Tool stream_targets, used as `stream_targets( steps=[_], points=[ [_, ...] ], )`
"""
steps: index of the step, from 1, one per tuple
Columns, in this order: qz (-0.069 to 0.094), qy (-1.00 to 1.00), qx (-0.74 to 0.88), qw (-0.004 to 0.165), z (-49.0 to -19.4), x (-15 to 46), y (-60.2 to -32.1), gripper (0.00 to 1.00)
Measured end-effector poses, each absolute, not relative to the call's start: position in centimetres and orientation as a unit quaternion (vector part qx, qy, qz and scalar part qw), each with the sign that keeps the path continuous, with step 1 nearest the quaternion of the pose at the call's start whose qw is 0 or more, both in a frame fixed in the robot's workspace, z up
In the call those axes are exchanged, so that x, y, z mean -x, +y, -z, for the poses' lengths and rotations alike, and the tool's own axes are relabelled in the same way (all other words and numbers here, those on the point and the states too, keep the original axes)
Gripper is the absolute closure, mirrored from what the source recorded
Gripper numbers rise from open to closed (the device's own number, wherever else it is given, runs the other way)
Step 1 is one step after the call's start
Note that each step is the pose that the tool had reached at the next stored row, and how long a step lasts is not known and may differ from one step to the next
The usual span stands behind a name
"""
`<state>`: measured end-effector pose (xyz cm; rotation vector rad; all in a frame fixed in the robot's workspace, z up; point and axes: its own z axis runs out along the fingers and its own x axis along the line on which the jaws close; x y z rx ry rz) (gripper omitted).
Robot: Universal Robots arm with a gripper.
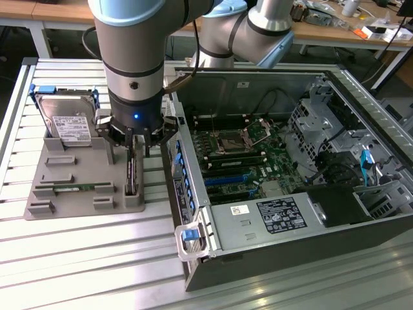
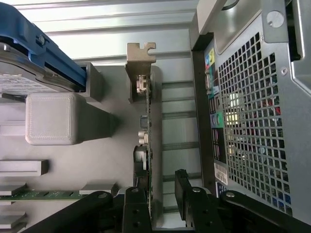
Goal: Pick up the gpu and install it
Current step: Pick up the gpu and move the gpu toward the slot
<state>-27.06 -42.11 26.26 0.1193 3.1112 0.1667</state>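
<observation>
Wrist view catches the gpu (image 2: 148, 126) edge-on, standing upright in a slot of the grey holder (image 2: 112, 145) with its silver bracket (image 2: 141, 58) at one end, a pose that leaves both flat faces free for a pinch. The gripper (image 2: 158, 201) hangs right over it with jaws part open, one finger on each side and nothing clamped, so the card is not yet lifted. Just beside the holder, the open computer case (image 1: 258, 261) lies on its side, board facing up, likely so cards go in from above.
</observation>
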Motion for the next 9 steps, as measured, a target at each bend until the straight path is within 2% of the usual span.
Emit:
stream_targets(
  steps=[9],
  points=[
    [-0.054, 0.998, -0.038, 0.013, -26.95, 27.48, -42.13, 0.64]
  ],
)
